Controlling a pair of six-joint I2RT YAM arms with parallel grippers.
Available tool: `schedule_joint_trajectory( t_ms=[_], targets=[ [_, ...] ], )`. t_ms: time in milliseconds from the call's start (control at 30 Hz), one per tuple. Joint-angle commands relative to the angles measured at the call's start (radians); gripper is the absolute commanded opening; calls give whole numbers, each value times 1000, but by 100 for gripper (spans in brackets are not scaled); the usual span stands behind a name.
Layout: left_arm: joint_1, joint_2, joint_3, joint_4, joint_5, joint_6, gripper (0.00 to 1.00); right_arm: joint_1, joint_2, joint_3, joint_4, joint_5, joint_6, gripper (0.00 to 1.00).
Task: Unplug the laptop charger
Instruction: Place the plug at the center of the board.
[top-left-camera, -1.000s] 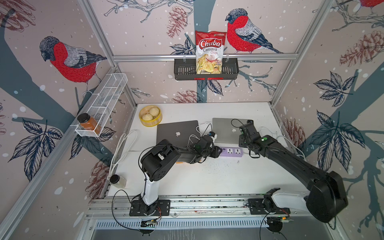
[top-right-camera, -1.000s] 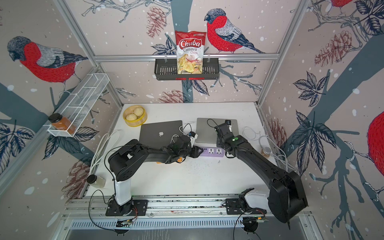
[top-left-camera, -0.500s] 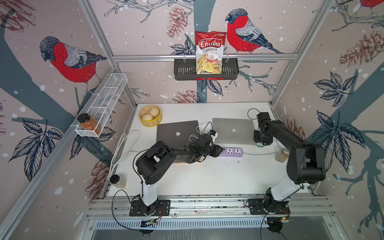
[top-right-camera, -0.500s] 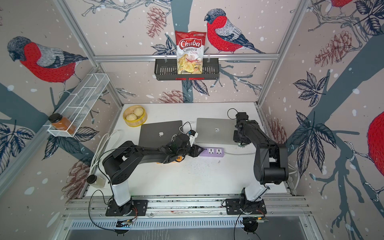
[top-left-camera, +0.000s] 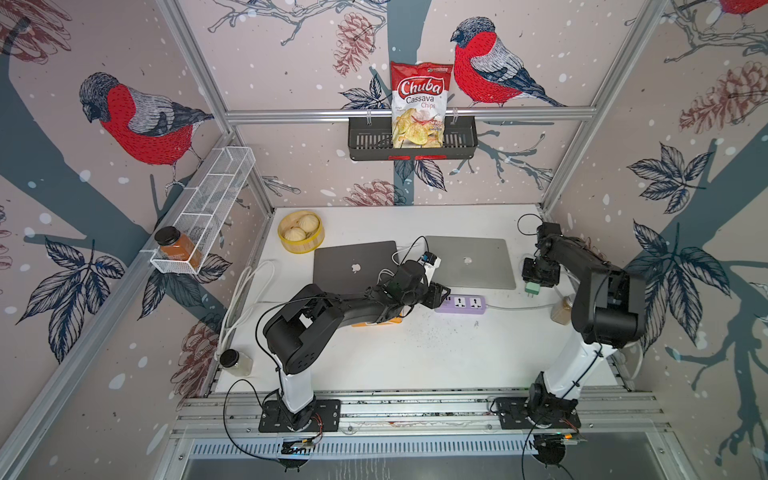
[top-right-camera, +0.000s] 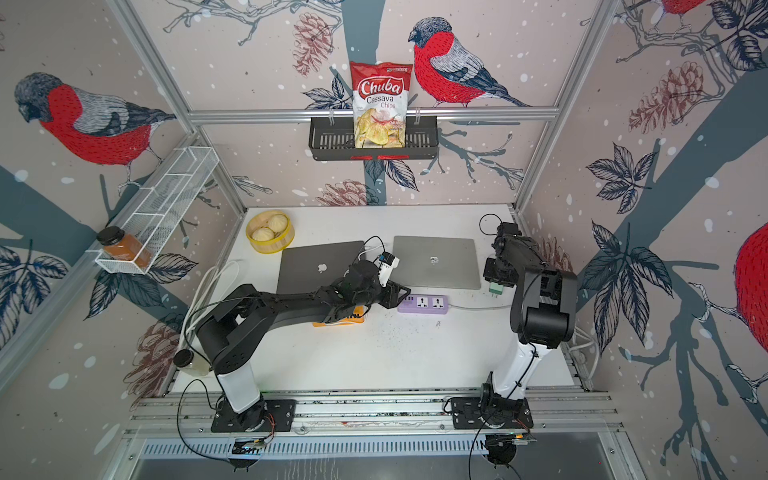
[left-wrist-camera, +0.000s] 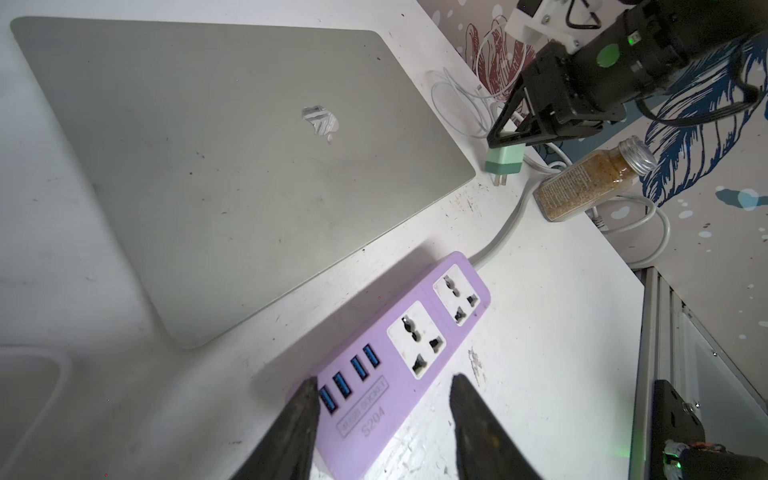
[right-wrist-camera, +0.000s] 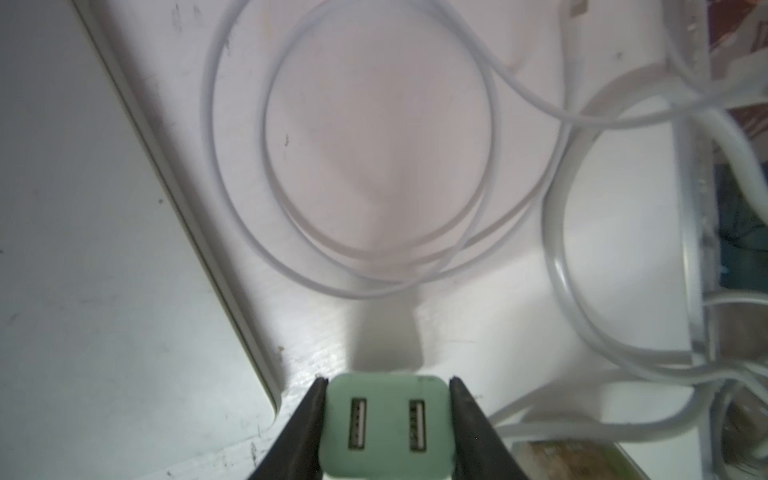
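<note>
The mint-green laptop charger (right-wrist-camera: 386, 428), with two USB ports, hangs unplugged just above the table beside the silver laptop (top-left-camera: 469, 262). My right gripper (right-wrist-camera: 387, 380) is shut on its sides, and its prongs show in the left wrist view below the charger (left-wrist-camera: 503, 160). In both top views the charger (top-left-camera: 532, 288) (top-right-camera: 494, 287) is right of the laptop. The purple power strip (top-left-camera: 461, 303) (left-wrist-camera: 415, 345) lies with both sockets empty. My left gripper (left-wrist-camera: 383, 379) (top-left-camera: 436, 291) stands open, raised above the strip's USB end.
A dark grey laptop (top-left-camera: 353, 266) lies left of the silver one. A spice jar (left-wrist-camera: 590, 183) lies by the right wall near the strip's grey cord. Loose white cables (right-wrist-camera: 374, 166) coil under the right gripper. A bamboo steamer (top-left-camera: 300, 232) stands back left, and a small jar (top-left-camera: 235, 361) front left.
My right arm has swung from the power strip to the right side of the silver laptop, carrying the green charger. The left gripper's jaws have widened slightly at the strip.
</note>
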Motion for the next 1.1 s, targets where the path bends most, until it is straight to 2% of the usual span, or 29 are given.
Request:
schedule_joint_trajectory(
  t_ms=[0,233,467,767,867,967,1067],
  targets=[
    [4,-29,7,-4,9,46,53,-16,27,8,-9,-28,-13,34],
    [4,-76,-13,2,-3,63,54,-33,71,25,16,-7,-22,37],
    [2,-90,-17,-19,-22,59,54,-32,69,20,36,-3,-34,48],
    [-3,-108,-37,-19,-40,50,54,-13,5,17,53,18,-36,58],
    [-2,-116,-42,-19,-42,49,54,-8,-18,16,56,20,-37,59],
    [-3,-136,-54,-18,-46,50,54,24,-65,16,62,32,-39,59],
    [-3,-169,-60,-26,-61,60,54,107,-139,25,66,68,-36,59]
  ],
)
